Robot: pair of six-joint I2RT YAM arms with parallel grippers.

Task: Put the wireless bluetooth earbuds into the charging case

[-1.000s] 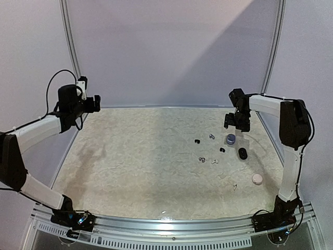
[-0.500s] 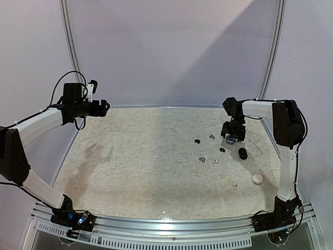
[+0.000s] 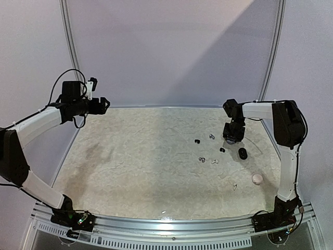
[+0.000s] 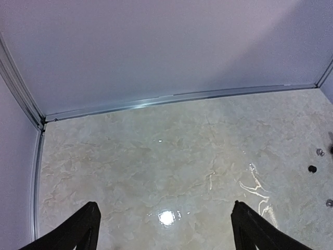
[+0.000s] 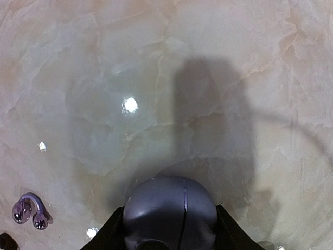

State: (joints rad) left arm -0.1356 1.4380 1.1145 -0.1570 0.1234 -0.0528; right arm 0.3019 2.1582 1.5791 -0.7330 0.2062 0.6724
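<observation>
A dark grey pebble-like charging case (image 5: 170,213) sits between the fingers of my right gripper (image 3: 232,136), which press on both its sides at table level. In the top view the gripper hides this case. Tiny earbuds lie scattered left of it: black ones (image 3: 197,140) (image 3: 222,149), silvery ones (image 3: 212,137) (image 3: 201,159), and white ones (image 3: 214,161) (image 3: 235,186). A silvery earbud (image 5: 28,211) shows in the right wrist view. My left gripper (image 3: 104,105) is open and empty, high over the far left corner; its fingers (image 4: 86,232) stand wide apart.
A black case (image 3: 242,153) lies just right of the right gripper, and a pale pinkish case (image 3: 257,178) lies nearer the front. The table's back rail (image 4: 177,97) and left rail (image 4: 36,172) bound the marble top. Small earbuds (image 4: 312,169) show at the left wrist view's right edge.
My right gripper has come down onto the grey case and now covers it in the top view. My left arm turned right over the last second and is still moving.
</observation>
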